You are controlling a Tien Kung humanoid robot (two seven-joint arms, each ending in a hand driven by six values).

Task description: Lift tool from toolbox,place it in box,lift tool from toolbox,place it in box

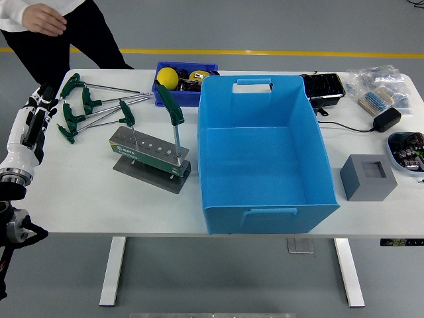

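The robot's left hand (pixel 36 116), white and black, hovers at the table's left edge with fingers loosely extended, holding nothing. Two green T-handled hex keys (pixel 173 122) stand upright in the grey metal tool stand (pixel 149 156). Four more lie loose just beside the hand, while the big blue plastic box (pixel 265 152) appears empty, so neither transfer looks done.

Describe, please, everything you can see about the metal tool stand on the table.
The tool stand is a grey metal block with a sloped top and a row of holes, on a flat base plate. It sits left of the blue box. Two green-handled T-wrenches stand upright in it; other holes look empty. Nothing else touches it.
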